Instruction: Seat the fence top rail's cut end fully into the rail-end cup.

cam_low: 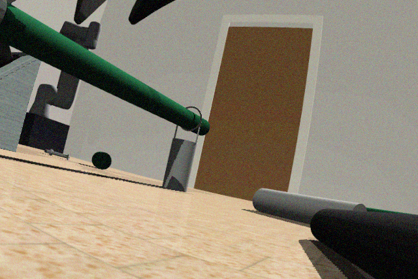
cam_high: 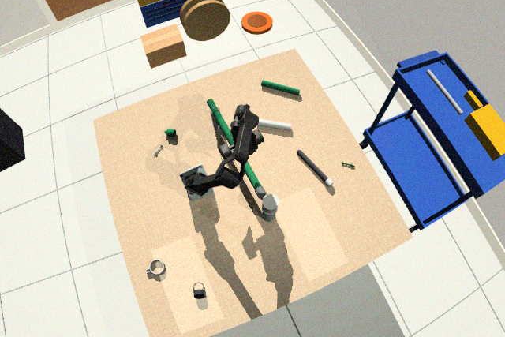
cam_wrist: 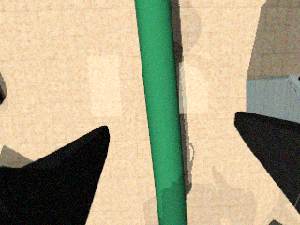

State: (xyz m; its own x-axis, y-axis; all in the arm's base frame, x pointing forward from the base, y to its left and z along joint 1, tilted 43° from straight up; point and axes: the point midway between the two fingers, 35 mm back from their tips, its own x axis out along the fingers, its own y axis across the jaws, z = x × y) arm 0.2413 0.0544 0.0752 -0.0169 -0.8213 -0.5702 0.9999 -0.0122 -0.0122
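The green rail [cam_high: 222,123] [cam_low: 111,74] [cam_wrist: 160,75] slopes from the big post to the small post [cam_low: 179,164], where it passes through the thin loop [cam_low: 201,122]. Its near end meets the grey rail-end cup [cam_high: 260,192] [cam_low: 2,7] with no gap visible; how deep it sits is hidden inside. The cup is beside the upper part of the big grey post [cam_high: 269,208]. The band's exact height is unclear. My gripper [cam_low: 106,21] [cam_wrist: 171,124] is open and empty above the rail, with fingers wide on either side in the wrist view and no contact visible.
A white tube [cam_high: 276,124] [cam_low: 304,204], a dark tube [cam_high: 313,166] [cam_low: 368,238] and a green tube [cam_high: 280,87] lie right of the rail. A green cap [cam_high: 171,132] [cam_low: 101,160] and a bolt [cam_high: 158,151] [cam_low: 56,154] lie left. The blue cart [cam_high: 416,162] stands at right.
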